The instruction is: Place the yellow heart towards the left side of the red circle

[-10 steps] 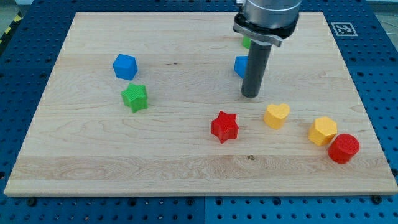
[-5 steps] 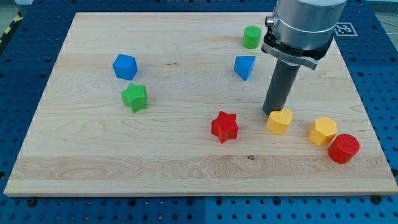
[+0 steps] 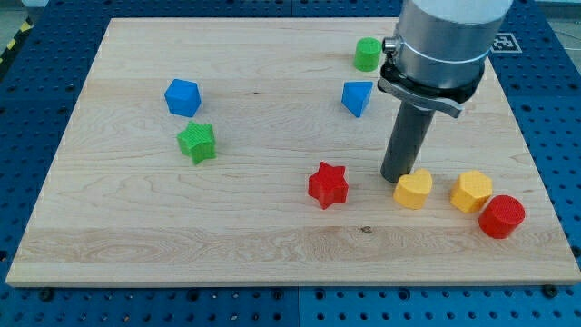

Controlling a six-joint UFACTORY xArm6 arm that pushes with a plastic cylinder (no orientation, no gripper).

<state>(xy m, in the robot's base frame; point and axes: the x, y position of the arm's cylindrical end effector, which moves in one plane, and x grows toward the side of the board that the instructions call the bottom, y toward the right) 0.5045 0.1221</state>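
Observation:
The yellow heart [image 3: 414, 189] lies on the wooden board toward the view's lower right. The red circle [image 3: 502, 216] lies further right and slightly lower, with a yellow hexagon block [image 3: 472, 191] between them, touching the circle's upper left. My tip [image 3: 396, 178] stands on the board right against the heart's upper-left side. The dark rod rises from there to the grey arm body at the view's top.
A red star [image 3: 328, 184] lies just left of my tip. A blue wedge-shaped block [image 3: 357, 96] and a green cylinder [image 3: 368, 54] lie above. A blue block [image 3: 182, 96] and a green star [image 3: 197, 142] lie at the left. The board's right edge [image 3: 534, 154] is near the red circle.
My tip moved right and down from beside the blue wedge to the heart. The heart has slid slightly down and to the right, closer to the yellow hexagon.

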